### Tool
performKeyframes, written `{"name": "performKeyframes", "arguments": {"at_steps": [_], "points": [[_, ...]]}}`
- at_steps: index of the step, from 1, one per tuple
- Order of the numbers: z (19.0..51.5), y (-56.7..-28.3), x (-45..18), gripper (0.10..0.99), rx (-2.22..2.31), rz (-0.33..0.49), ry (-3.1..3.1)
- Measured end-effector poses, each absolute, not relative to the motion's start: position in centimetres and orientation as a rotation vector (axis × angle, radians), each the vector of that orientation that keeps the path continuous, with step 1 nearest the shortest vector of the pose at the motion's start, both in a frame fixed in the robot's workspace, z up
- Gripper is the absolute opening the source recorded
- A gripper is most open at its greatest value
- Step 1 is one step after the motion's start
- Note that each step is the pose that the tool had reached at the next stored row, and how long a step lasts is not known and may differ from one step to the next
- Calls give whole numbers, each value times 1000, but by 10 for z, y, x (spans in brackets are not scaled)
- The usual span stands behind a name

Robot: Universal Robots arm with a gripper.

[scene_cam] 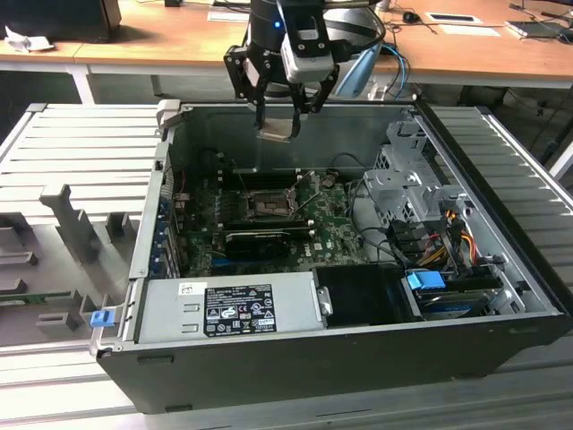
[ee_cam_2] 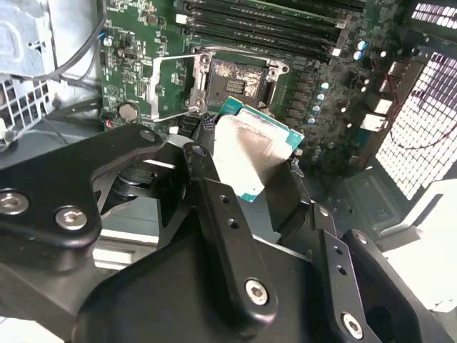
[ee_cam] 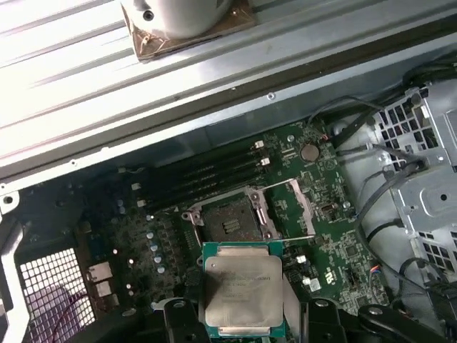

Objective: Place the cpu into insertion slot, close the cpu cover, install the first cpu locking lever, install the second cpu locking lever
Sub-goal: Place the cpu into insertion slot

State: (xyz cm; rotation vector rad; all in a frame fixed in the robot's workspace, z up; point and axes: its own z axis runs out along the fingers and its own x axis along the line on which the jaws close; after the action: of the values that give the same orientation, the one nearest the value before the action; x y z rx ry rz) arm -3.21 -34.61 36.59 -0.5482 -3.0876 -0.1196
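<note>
Black claw clamped on small flat square silver-grey cpu, hovering over open grey metal pc case. Below: square black insertion slot bare, thin silver-grey cpu cover flipped open beside it, on green mobo.

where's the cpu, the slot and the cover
cpu (ee_cam: 243,289): first wrist view, centre of its metal top
slot (ee_cam: 230,220): first wrist view, its recessed centre
cover (ee_cam_2: 158,86): second wrist view, outer bar of its frame

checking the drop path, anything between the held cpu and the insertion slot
Nothing: in the first wrist view the gap from cpu to insertion slot is bare.
</note>
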Motion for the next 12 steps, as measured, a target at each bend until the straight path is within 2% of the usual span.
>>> {"name": "performKeyframes", "arguments": {"at_steps": [12], "points": [[364, -346, -35, 529, -881, -111, -3019]]}}
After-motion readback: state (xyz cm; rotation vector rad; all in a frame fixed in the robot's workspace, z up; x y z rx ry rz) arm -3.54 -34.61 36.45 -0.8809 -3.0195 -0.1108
